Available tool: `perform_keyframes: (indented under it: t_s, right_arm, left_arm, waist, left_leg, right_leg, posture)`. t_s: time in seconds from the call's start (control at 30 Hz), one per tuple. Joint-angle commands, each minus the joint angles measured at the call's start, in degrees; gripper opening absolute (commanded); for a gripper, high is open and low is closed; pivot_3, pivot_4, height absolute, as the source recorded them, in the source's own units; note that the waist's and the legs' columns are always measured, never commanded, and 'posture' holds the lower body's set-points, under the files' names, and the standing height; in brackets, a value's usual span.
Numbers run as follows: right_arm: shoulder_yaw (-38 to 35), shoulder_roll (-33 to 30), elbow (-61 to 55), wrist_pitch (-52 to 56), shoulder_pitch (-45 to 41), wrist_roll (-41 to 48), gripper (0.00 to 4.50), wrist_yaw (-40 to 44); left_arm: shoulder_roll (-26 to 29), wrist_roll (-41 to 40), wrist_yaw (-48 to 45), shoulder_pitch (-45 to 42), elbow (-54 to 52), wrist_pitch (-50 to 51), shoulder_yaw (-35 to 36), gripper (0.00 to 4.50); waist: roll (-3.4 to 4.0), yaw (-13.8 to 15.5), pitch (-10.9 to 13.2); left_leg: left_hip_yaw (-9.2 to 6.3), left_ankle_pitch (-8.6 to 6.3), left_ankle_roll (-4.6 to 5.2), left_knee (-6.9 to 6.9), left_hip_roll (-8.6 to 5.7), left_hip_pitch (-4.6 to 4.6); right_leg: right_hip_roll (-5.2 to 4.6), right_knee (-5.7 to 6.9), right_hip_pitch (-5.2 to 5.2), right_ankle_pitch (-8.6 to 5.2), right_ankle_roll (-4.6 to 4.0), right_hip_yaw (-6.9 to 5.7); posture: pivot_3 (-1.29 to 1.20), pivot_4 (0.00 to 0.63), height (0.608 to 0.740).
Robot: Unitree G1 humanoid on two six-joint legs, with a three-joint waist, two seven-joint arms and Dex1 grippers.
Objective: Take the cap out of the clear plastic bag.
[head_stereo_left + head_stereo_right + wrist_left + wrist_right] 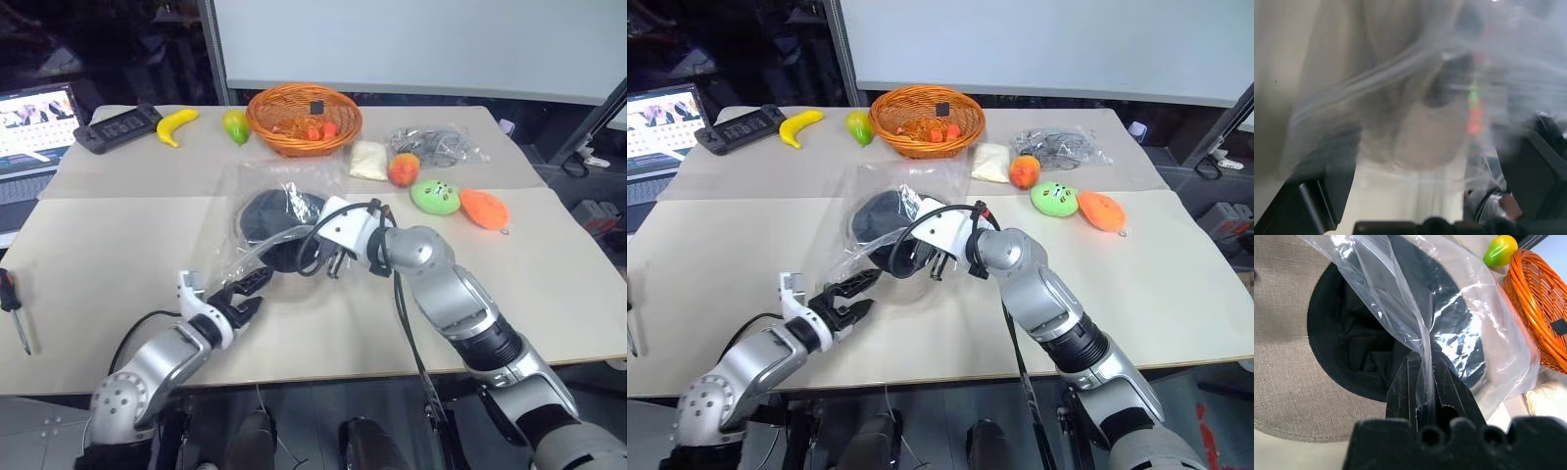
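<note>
Seen from the head cameras, the clear plastic bag (257, 211) lies crumpled at the middle of the table (98, 245), the cap (277, 223) inside it with its dark lining turned up. The right gripper (333, 262) sits at the bag's near right edge, just beside the cap. The left gripper (250, 294), fingers spread wide and holding nothing, hovers at the bag's near left corner, a little short of the cap. An orange wicker basket (304, 117) stands beyond the bag.

In the left wrist view, wrinkled plastic fills the space ahead of the parted black fingers (1322, 200), with the cap a dim blur behind it.

In the right wrist view, the black fingers (1410, 391) are pressed together on a fold of the bag's film, the cap's dark lining and tan fabric directly beyond the fingertips.
</note>
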Motion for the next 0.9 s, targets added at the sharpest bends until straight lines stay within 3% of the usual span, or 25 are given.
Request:
perform_keyframes:
  t_s: [0.03,0.47,0.6,0.77,0.9]
  right_arm:
    - [-1.7,-0.3,-1.9,-0.8,-0.6,-0.7,0.00,-0.4]
    - [-1.4,-0.1,-2.1,-0.7,-0.5,-0.7,0.00,-0.3]
    - [-1.5,-0.1,-2.2,-0.5,-0.4,-0.6,0.00,-0.2]
    - [-1.4,-0.1,-2.4,-0.3,-0.3,-0.5,0.00,-0.1]
    - [-1.5,-0.3,-2.7,-0.2,-0.1,-0.5,0.00,-0.1]
  left_arm:
    - [-0.8,1.1,0.8,0.2,-0.1,0.5,-1.7,4.48]
    - [-1.3,0.0,1.9,2.6,-1.5,0.0,-0.5,4.48]
    - [-0.9,-0.3,1.9,2.1,-1.7,0.5,-1.0,3.41]
    - [-1.2,0.2,2.3,1.7,-1.6,0.1,-1.1,3.41]
    - [-1.6,0.1,2.2,1.6,-2.2,-0.3,-1.1,2.34]
  waist:
    - [0.00,0.0,0.0]
    - [0.00,-0.1,0.0]
    - [0.00,-0.1,0.0]
    - [0.00,-0.1,0.0]
    - [0.00,-0.1,0.0]
  left_leg:
    - [0.00,0.00,0.00,0.00,0.00,0.00]
    - [-0.01,0.00,0.00,0.02,0.00,0.01]
    - [0.00,0.00,0.00,0.02,-0.01,0.01]
    - [-0.01,0.00,0.00,0.03,0.00,0.01]
    - [-0.01,0.00,0.00,0.03,-0.01,0.00]
  right_leg:
    - [0.00,0.00,0.01,0.00,0.00,0.00]
    - [0.00,0.00,0.03,0.01,0.02,0.00]
    - [0.00,0.00,0.03,0.01,0.02,0.01]
    - [0.00,0.00,0.03,0.01,0.02,0.00]
    - [0.00,0.00,0.02,0.01,0.03,0.00]
  posture:
    - [0.00,0.150,0.740]
    - [0.00,0.150,0.740]
    - [0.00,0.150,0.740]
    - [0.00,0.150,0.740]
    - [0.00,0.150,0.740]
